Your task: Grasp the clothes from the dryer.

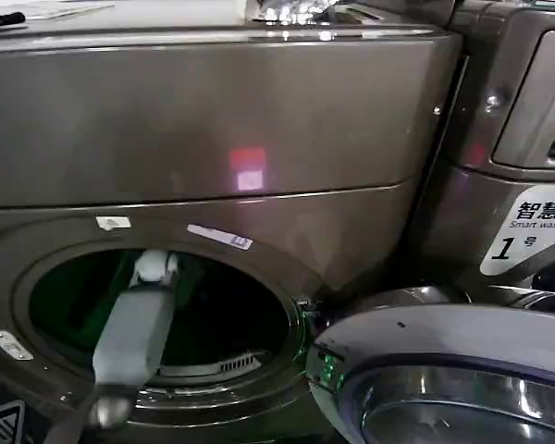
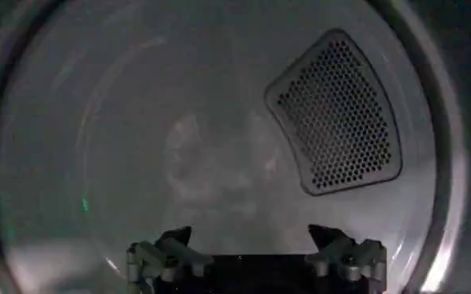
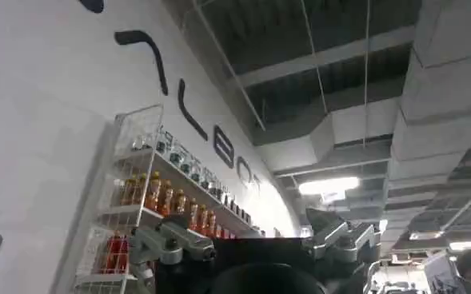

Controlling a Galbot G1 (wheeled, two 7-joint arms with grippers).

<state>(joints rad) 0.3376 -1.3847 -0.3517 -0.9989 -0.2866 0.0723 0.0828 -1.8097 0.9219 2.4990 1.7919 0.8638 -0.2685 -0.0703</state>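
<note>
The dryer (image 1: 213, 139) fills most of the head view, its round porthole lying in the lower left of the frame and its open door (image 1: 444, 370) swung out at the lower right. The left arm (image 1: 134, 338) is reached up from the bottom left into the porthole. In the left wrist view the drum's back wall (image 2: 211, 160) is seen with a perforated vent panel (image 2: 335, 112) at the upper right. The left gripper (image 2: 251, 240) is set at the bottom centre, its fingers (image 2: 175, 238) spread apart with nothing between them. The clothes cannot be made out there. The right gripper (image 3: 259, 240) is raised toward a ceiling, fingers apart, beside a bottle rack (image 3: 151, 208).
</note>
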